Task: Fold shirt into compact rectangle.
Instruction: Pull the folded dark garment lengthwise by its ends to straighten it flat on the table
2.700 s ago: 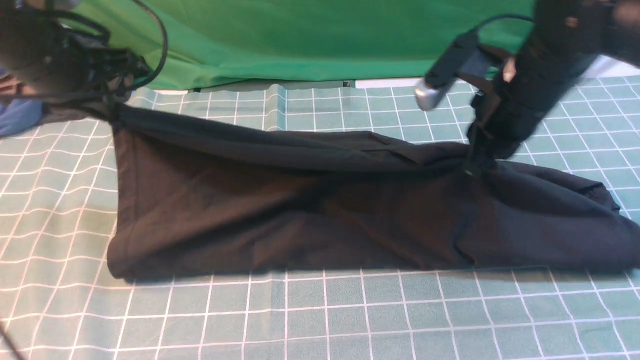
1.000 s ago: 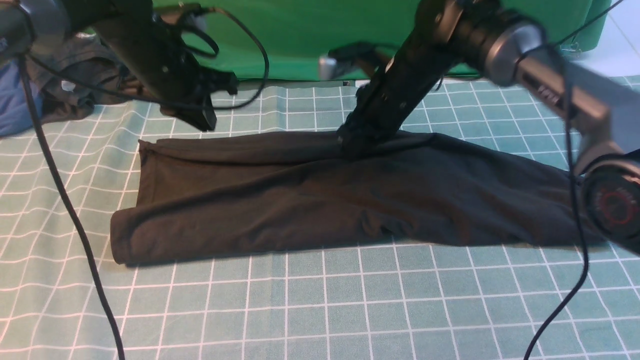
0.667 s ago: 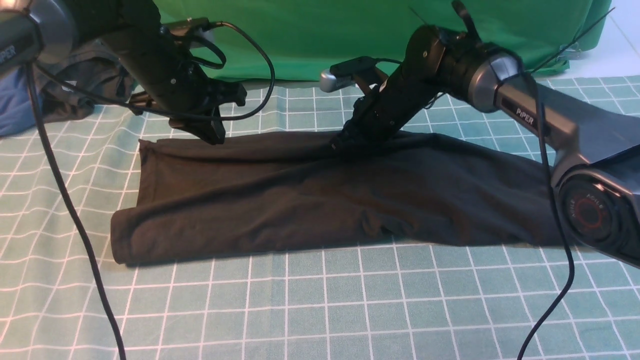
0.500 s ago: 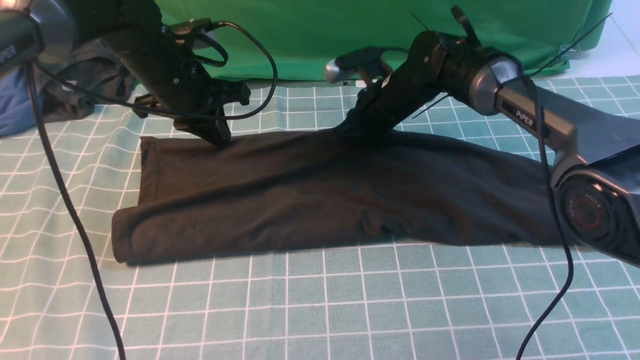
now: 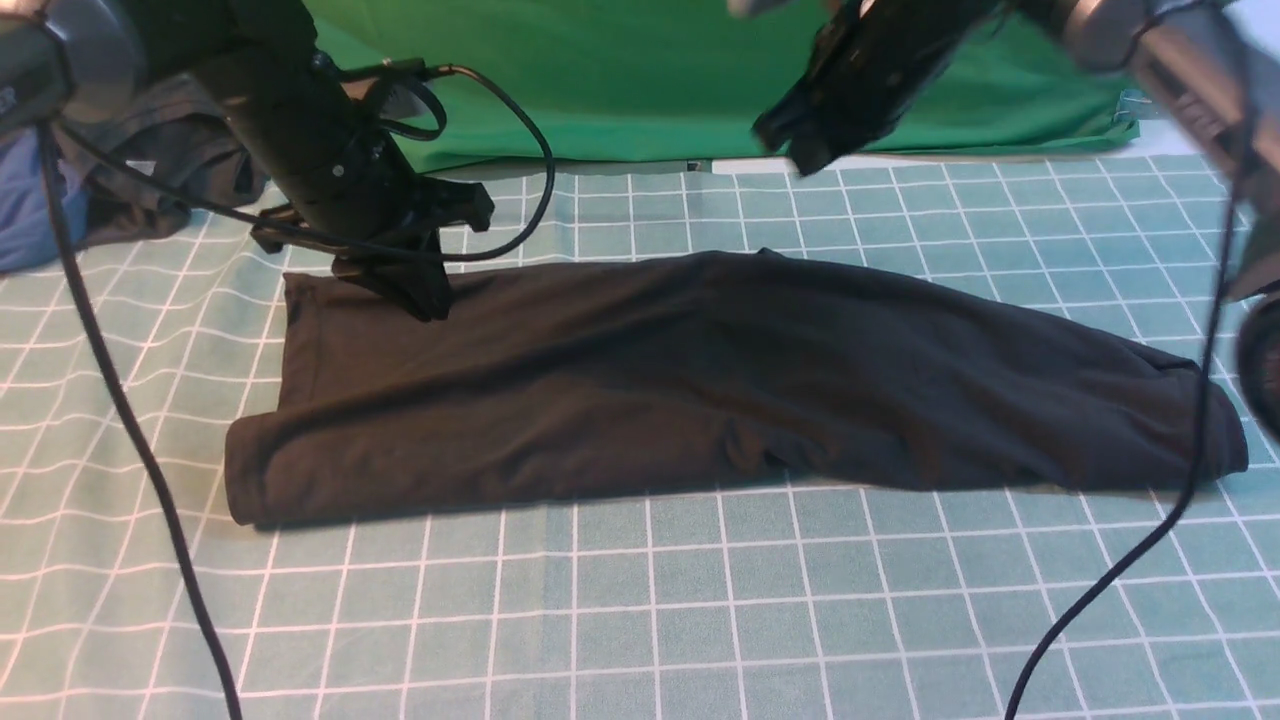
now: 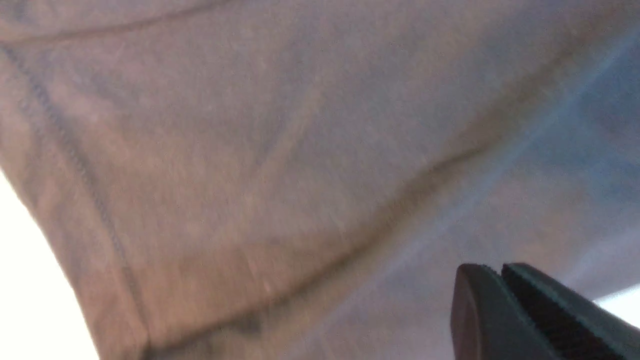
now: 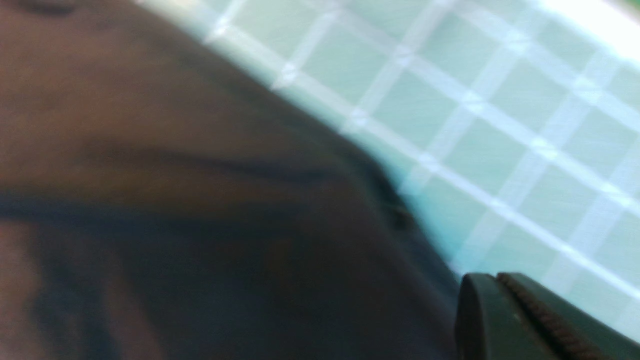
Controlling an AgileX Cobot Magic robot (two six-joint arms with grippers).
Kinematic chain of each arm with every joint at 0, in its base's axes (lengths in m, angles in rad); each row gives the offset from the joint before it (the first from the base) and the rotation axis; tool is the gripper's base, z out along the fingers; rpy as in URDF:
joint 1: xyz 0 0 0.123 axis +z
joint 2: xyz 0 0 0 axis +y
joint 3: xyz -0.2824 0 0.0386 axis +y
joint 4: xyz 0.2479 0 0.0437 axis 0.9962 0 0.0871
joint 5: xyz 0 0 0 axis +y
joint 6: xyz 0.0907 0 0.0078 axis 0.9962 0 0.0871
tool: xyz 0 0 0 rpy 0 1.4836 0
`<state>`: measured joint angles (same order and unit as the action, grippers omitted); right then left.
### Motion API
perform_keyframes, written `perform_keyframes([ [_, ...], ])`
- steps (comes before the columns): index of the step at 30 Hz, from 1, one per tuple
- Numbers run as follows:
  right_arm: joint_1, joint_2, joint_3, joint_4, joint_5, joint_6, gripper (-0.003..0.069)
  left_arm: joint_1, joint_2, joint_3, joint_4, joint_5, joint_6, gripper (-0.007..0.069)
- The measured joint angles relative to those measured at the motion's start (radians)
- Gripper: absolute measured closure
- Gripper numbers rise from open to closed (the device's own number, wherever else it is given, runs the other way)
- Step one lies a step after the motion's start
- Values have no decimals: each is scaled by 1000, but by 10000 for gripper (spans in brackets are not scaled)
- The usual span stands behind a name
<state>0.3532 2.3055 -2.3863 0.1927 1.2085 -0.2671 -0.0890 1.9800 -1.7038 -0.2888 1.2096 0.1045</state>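
Front view showed the shirt lying as a long folded band on the worktop, my left jaws and right jaws both shut and empty, so next, I judged, came gripping one end to fold it crosswise.

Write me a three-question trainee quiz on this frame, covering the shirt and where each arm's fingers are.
1. True or false: the right fingers are clamped on the black shirt.
2. Which fingers sit low over the shirt's far left corner? A) left fingers B) right fingers
3. Fill in: the shirt lies as one long strip on the teal ___-patterned tablecloth.
Key: 1 false, they are raised clear of it; 2 A; 3 grid.
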Motion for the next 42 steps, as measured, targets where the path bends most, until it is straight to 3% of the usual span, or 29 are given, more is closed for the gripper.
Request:
perform_keyframes([
  [7,-77,-284,355,-18,2,-14,637,-25,-202,260,0,-129,0,619],
  [12,-207,-416,661,-19,7,-48,614,-78,-263,496,-2,-286,-1,619],
  [15,-294,-409,781,-28,-39,-52,522,-79,-233,563,24,-344,-21,619],
  [21,-342,-333,841,-33,-145,-69,300,-61,-163,579,151,-412,-140,619],
  [25,-342,-284,842,-30,-227,-107,261,-60,-132,579,179,-415,-152,619],
  [37,-342,-209,842,-26,-354,-125,267,-60,-121,579,181,-418,-154,619],
  [39,-342,-205,842,-23,-350,-133,300,-60,-121,579,180,-419,-154,619],
  [41,-342,-202,842,-18,-339,-146,428,-60,-121,579,180,-419,-157,619],
  [42,-342,-202,840,-16,-332,-155,529,-60,-121,579,180,-419,-157,619],
])
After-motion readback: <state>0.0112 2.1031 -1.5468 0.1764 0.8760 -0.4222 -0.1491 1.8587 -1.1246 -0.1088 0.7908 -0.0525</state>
